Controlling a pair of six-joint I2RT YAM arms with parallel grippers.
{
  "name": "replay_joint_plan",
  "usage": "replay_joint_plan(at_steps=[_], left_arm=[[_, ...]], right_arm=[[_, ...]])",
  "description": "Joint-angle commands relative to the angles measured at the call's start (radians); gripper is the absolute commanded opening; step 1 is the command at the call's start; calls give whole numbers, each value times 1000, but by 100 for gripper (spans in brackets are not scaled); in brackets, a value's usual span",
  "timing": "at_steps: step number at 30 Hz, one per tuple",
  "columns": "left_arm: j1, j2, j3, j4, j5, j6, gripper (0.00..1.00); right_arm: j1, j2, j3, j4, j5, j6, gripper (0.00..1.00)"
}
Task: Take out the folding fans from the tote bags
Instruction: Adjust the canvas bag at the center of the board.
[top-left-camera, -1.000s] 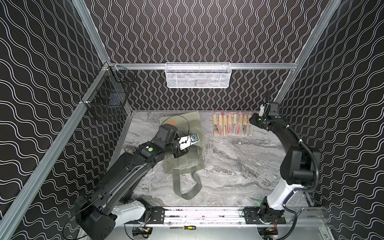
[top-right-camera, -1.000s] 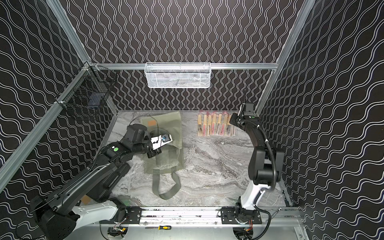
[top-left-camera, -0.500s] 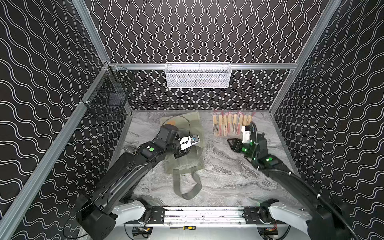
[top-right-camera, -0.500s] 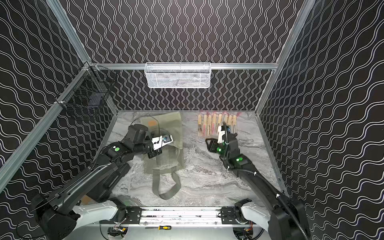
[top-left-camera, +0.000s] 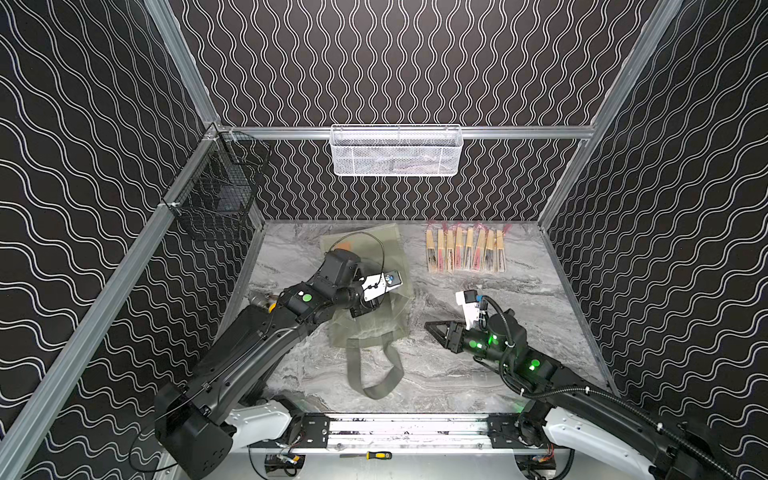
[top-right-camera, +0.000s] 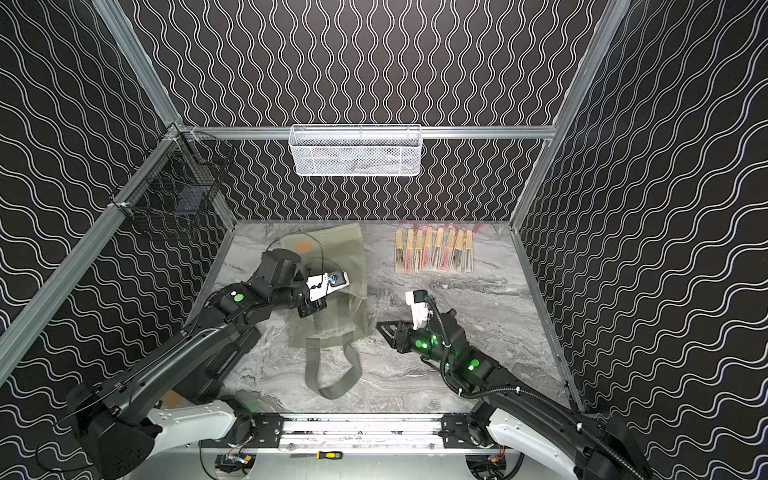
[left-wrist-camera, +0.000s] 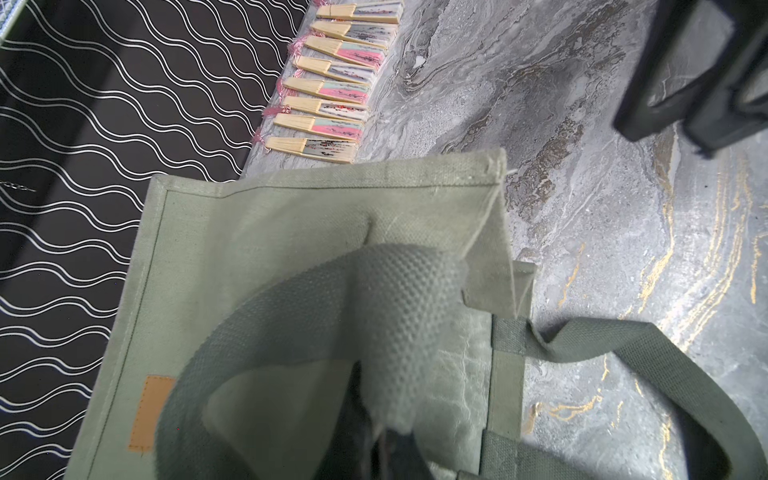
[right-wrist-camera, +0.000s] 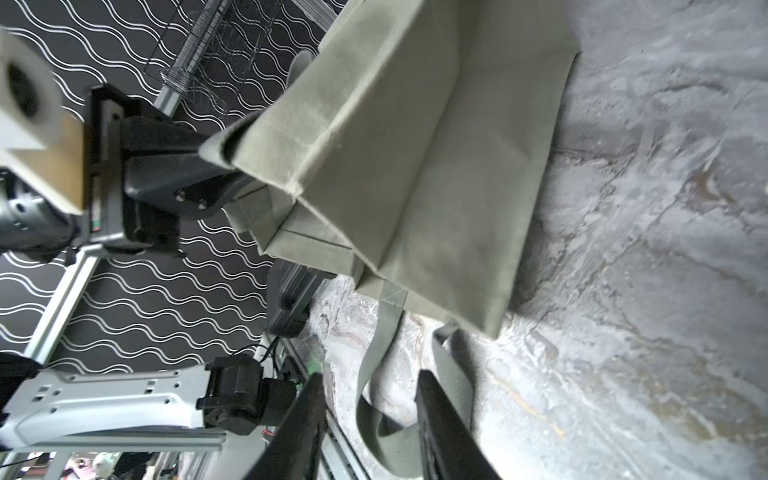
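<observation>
Bench, viewed from its front edge. Nearest, at 4 o'clock, is the right pincer: empty, jaws narrowly parted, tips pointing toward 9 o'clock at the tote bag. The bag lies at 10 o'clock of centre, with its mouth and straps toward 6 o'clock. The left pincer, clamped on one of the bag's straps, holds that strap raised. Farthest, at 1 o'clock, the folding fans lie closed in a side-by-side row outside the bag, tassels toward the rear wall.

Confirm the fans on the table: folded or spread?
Folded. The folding fans lie as slim closed sticks side by side in a row.
</observation>
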Motion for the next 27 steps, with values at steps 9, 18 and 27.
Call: replay_joint_plan(at_steps=[9, 18, 27], left_arm=[[1, 1, 3, 34, -10, 4, 0], [0, 0, 6, 32, -6, 3, 0], [-3, -1, 5, 33, -5, 2, 0]], right_arm=[[224, 23, -84, 117, 227, 327, 38], [481, 273, -21, 329, 553, 466, 38], [574, 596, 172, 447, 647, 491, 39]])
